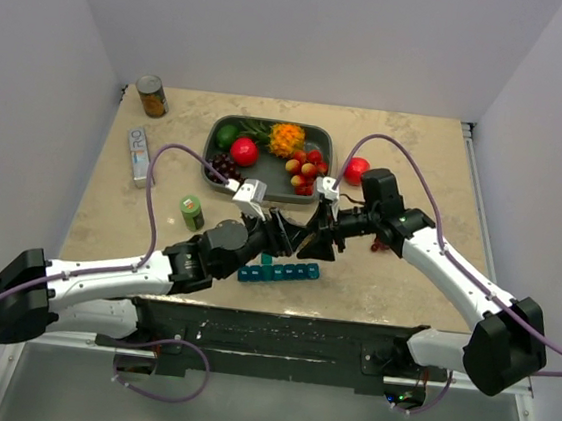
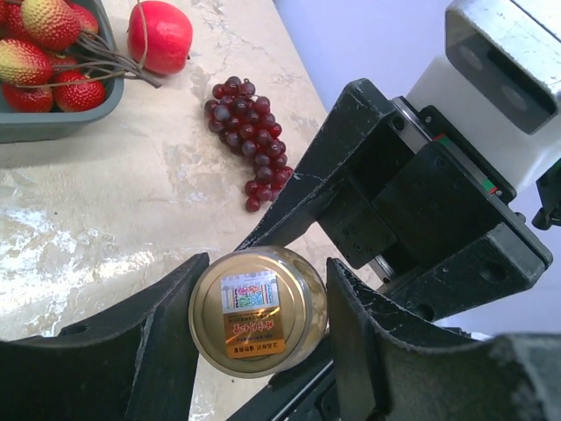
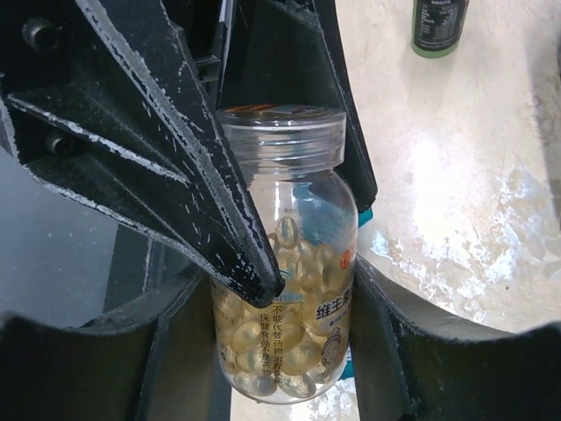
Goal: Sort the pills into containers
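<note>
At the middle of the table (image 1: 421,165): the left gripper (image 2: 263,281) and the right gripper (image 3: 280,316) meet tip to tip, sharing one pill bottle (image 3: 302,237).
Pill bottle: clear, partly filled with yellow capsules, held off the table, its lid (image 3: 280,132) end turned toward the left gripper.
Left jaws: clamped on the lid end, one finger on each side; the round gold face of that end looks straight into the left wrist camera.
Right jaws: clamped on the bottle's body, a finger pressed to each side.
Pill strip (image 1: 285,271): a teal row of small compartments, flat on the table at 6 o'clock from the meeting grippers, just beside them in the top view; whether its lids are open cannot be told.
Tray (image 1: 321,132): dark grey, at 12 o'clock, holding fruit.
Apple (image 2: 159,35): red, on the table at 1 o'clock, just beside the tray.
Grapes (image 2: 250,140): a dark red bunch on the table near the apple.
Green bottle (image 1: 192,211): upright at 9 o'clock, apart from both arms.
Can (image 1: 152,96): at 11 o'clock, in the far corner.
</note>
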